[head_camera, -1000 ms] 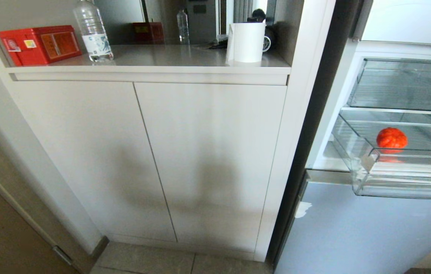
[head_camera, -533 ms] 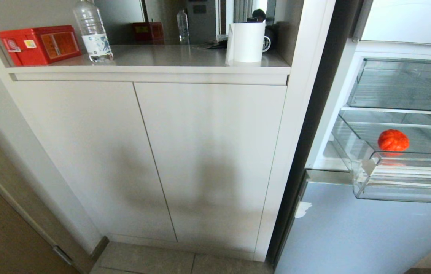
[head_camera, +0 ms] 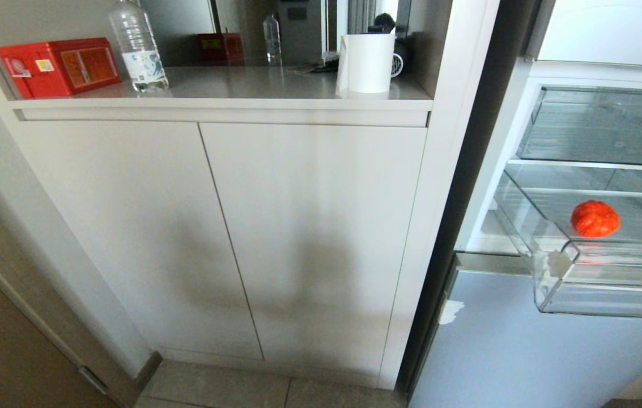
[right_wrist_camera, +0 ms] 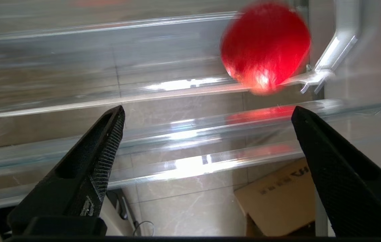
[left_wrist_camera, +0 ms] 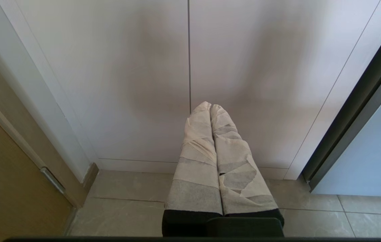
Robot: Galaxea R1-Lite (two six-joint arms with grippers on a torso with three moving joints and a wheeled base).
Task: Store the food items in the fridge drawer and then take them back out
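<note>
The red fruit [head_camera: 595, 218] rests inside the clear drawer [head_camera: 558, 266], toward its front left corner. The right tool [right_wrist_camera: 207, 134] stands empty with jaws spread wide, outside the drawer's front lip, the fruit beyond it; it is the nearer arm. The left tool [left_wrist_camera: 210, 109] is closed, parked by the cabinet.

Left tool [left_wrist_camera: 210, 107]: two long tapered fingers [left_wrist_camera: 197, 161] wrapped in off-white tape over a black base. Right tool [right_wrist_camera: 207, 114]: two black wedge-shaped fingers [right_wrist_camera: 86, 174] with cross-hatched textured inner faces.
</note>
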